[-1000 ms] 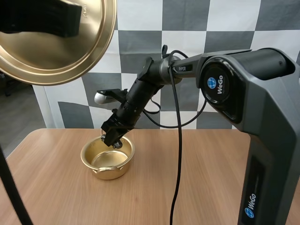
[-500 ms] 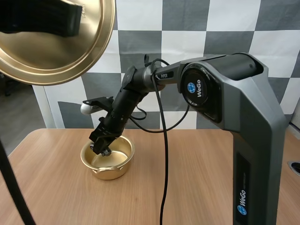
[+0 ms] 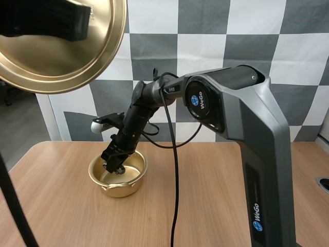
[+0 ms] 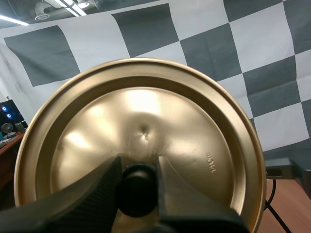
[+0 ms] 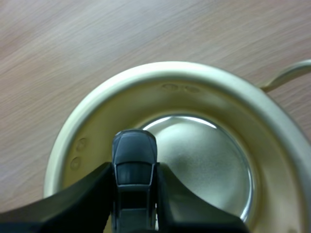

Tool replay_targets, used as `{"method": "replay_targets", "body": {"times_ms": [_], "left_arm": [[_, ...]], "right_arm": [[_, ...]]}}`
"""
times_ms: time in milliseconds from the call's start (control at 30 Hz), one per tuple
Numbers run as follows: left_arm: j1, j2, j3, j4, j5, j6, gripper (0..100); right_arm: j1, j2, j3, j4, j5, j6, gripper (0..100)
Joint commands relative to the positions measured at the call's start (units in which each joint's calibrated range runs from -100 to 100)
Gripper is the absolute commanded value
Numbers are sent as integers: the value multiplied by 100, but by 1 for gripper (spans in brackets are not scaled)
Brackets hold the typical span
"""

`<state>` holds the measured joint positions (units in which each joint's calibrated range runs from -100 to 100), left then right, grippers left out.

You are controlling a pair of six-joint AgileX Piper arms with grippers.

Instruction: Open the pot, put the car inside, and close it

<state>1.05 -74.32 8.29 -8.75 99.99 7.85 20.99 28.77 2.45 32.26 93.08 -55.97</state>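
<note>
Right gripper (image 3: 114,166) pinches the car (image 5: 134,162) over the open pot (image 3: 136,175) on the table (image 3: 216,195). Left gripper (image 4: 138,167) pinches the lid's (image 4: 189,131) knob (image 4: 137,194), aloft.

Pot (image 3: 128,186) stands on the table (image 3: 211,206), left of centre and toward the back edge, mouth uncovered. Right gripper (image 3: 114,165) reaches in from the right and dips into the pot's mouth; the car (image 5: 134,165) is pinched between its fingers, inside the rim and over the edge of the pot's floor. Lid (image 3: 77,62) is high up and to the left, well apart from the pot, its knob (image 4: 137,189) clamped in the left gripper (image 4: 138,167).
</note>
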Motion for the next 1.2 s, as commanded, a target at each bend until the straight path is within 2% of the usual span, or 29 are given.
{"method": "replay_targets", "body": {"times_ms": [0, 1167], "left_arm": [[4, -9, -3, 3, 1, 4, 0], [4, -9, -3, 3, 1, 4, 0]], "right_arm": [[2, 21, -2, 3, -4, 8, 0], [2, 253, -2, -135, -507, 78, 0]]}}
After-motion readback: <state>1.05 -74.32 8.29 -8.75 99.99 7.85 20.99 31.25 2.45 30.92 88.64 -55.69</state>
